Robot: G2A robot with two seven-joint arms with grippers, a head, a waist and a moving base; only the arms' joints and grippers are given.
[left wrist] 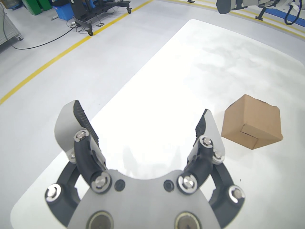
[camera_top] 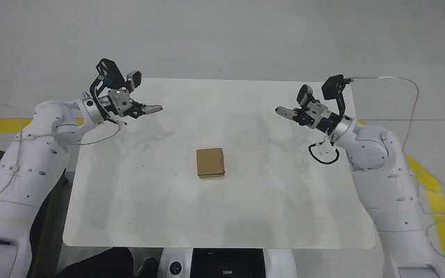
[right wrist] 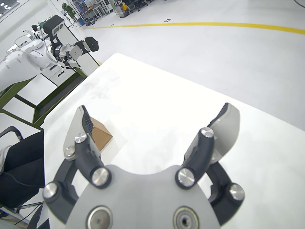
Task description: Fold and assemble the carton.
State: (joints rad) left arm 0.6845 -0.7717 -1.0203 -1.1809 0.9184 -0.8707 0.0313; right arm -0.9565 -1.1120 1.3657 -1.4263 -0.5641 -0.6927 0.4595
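Carton (camera_top: 210, 162), folded into a brown cube, sits at centre of the white bench (camera_top: 292, 208). Left claw (camera_top: 154, 109) hangs at the carton's 10 o'clock, jaws spread, holding nothing. Right claw (camera_top: 281, 111) at 2 o'clock, likewise spread and empty. Both well apart from carton.

White table (camera_top: 139, 208), one brown carton (camera_top: 210, 162) on it.
The table top is plain white with rounded corners and faint cloudy smudges across the surface. The carton sits about in the middle, well apart from every edge, resting flat on its base. It is already closed up into a small cube. In the left wrist view, one side face shows a tucked flap seam, and one top edge looks slightly ragged.
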